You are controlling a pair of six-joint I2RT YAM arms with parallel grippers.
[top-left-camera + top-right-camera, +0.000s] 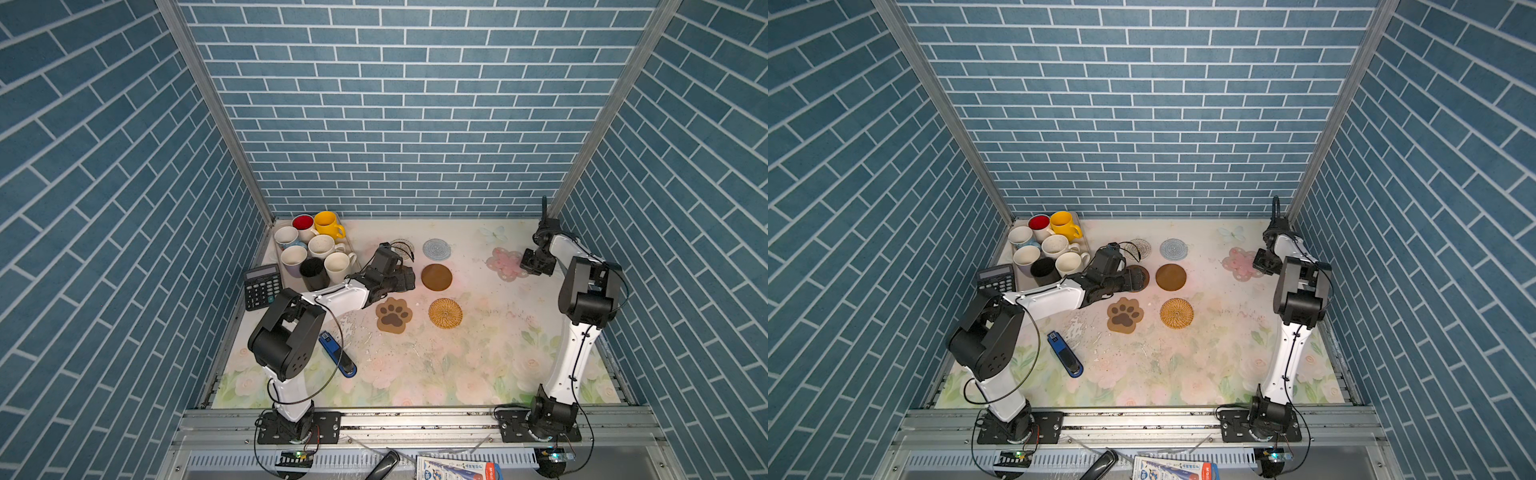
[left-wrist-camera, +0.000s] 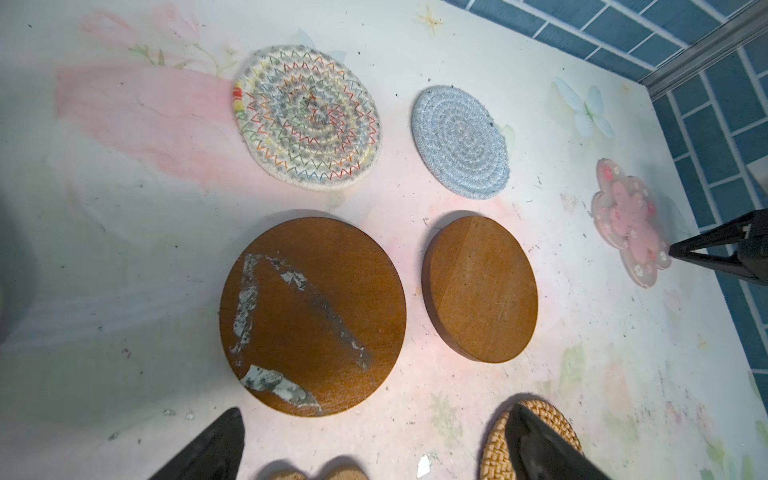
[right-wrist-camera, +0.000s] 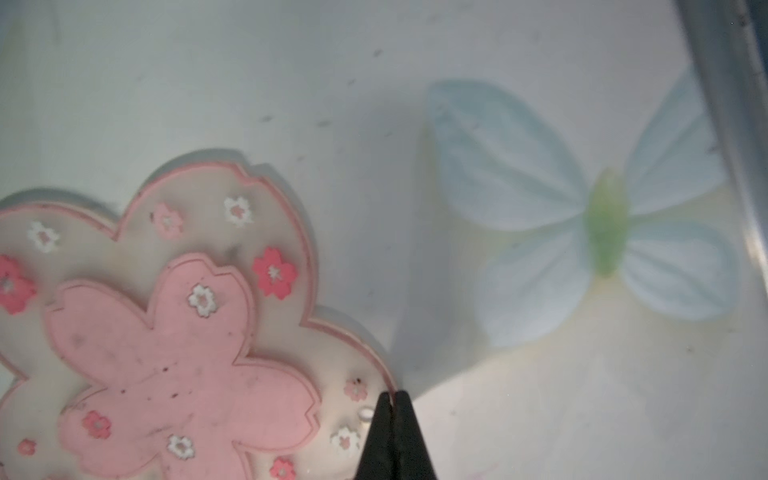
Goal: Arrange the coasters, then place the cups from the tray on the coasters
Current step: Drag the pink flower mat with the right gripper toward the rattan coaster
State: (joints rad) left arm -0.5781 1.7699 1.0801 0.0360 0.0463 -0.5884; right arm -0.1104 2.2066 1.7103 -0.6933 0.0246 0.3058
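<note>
Even overhead light, soft shadows; right wrist view blurred, top views sharp.

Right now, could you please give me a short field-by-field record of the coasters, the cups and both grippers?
cups: seven, all in the tray, none on a coaster
coasters laid out: white woven, light blue woven, scuffed brown disc, plain brown disc, paw, rattan
coaster set apart: pink flower, near the right gripper
left gripper: open, empty, by the scuffed brown disc
right gripper: shut, tips at the pink flower's edge
other items: calculator, blue stapler
</note>
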